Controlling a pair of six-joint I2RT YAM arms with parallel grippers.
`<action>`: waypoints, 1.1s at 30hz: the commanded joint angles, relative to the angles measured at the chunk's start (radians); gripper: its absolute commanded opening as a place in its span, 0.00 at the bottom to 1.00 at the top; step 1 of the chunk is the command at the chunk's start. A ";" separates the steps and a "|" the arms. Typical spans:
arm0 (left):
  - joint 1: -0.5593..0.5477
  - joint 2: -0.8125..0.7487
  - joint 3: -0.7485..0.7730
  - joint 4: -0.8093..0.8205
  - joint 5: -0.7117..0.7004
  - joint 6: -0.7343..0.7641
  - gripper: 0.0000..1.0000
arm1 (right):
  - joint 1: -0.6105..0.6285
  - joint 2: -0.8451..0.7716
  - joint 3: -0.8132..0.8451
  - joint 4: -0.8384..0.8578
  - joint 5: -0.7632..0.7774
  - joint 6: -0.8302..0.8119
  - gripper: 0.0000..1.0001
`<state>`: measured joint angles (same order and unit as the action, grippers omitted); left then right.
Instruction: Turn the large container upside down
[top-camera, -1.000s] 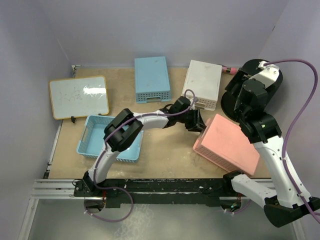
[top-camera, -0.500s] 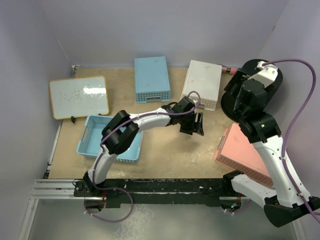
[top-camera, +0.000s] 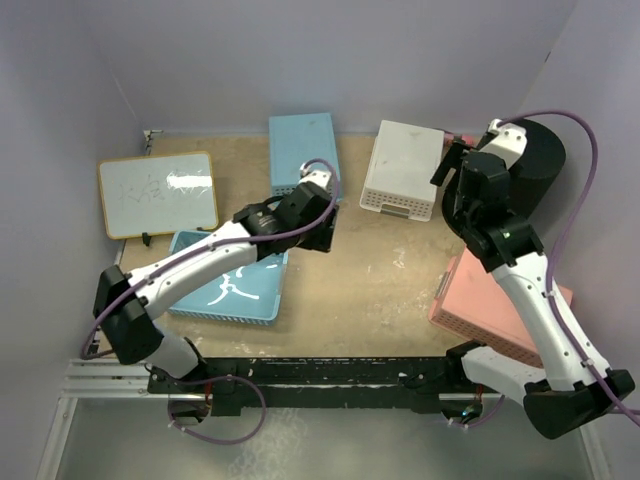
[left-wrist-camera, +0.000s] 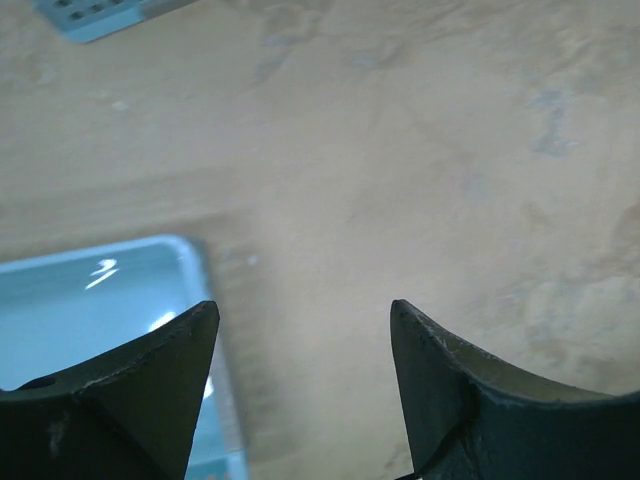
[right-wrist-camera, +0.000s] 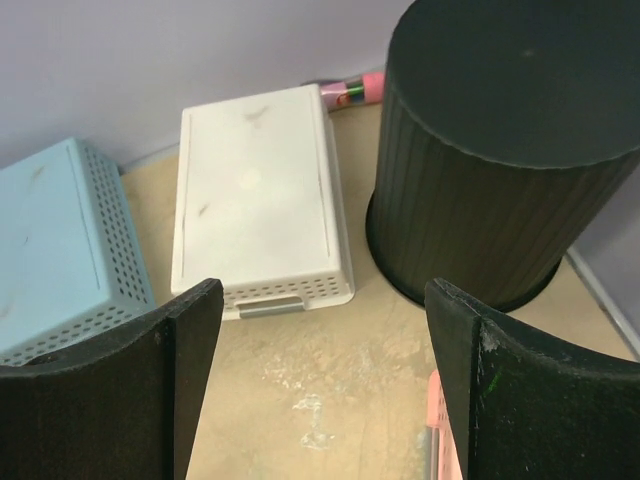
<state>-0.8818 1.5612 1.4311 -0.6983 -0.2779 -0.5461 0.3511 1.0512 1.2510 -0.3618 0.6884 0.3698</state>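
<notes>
The large container (top-camera: 537, 160) is a tall round black pot at the back right of the table. In the right wrist view (right-wrist-camera: 500, 150) its flat closed face is up and its wider rimmed end rests on the table. My right gripper (top-camera: 448, 165) is open and empty, left of the pot and apart from it; in its own view (right-wrist-camera: 322, 290) bare table lies between the fingers. My left gripper (top-camera: 325, 235) is open and empty over the table's middle, far from the pot, with bare table between its fingers (left-wrist-camera: 300, 310).
An upturned white basket (top-camera: 405, 168) lies just left of the pot and an upturned blue basket (top-camera: 303, 155) further left. An open blue basket (top-camera: 235, 290) is below my left gripper, a pink basket (top-camera: 500, 305) at front right, a whiteboard (top-camera: 158, 192) at left.
The pink basket slid right to the front right corner. My left gripper drew back left from it to the open blue basket. My right wrist turned left, off the pot.
</notes>
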 joint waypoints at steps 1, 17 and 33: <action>0.007 -0.112 -0.184 -0.084 -0.233 0.067 0.67 | -0.004 0.032 0.004 0.021 -0.061 0.040 0.84; 0.060 -0.070 -0.415 0.165 0.064 -0.085 0.37 | -0.004 0.067 0.010 0.021 -0.114 0.062 0.84; 0.044 -0.002 -0.331 0.116 0.125 -0.109 0.00 | -0.004 0.053 -0.005 0.025 -0.107 0.057 0.84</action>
<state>-0.8272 1.5818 1.0111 -0.5789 -0.2035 -0.6441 0.3511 1.1248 1.2400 -0.3618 0.5800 0.4198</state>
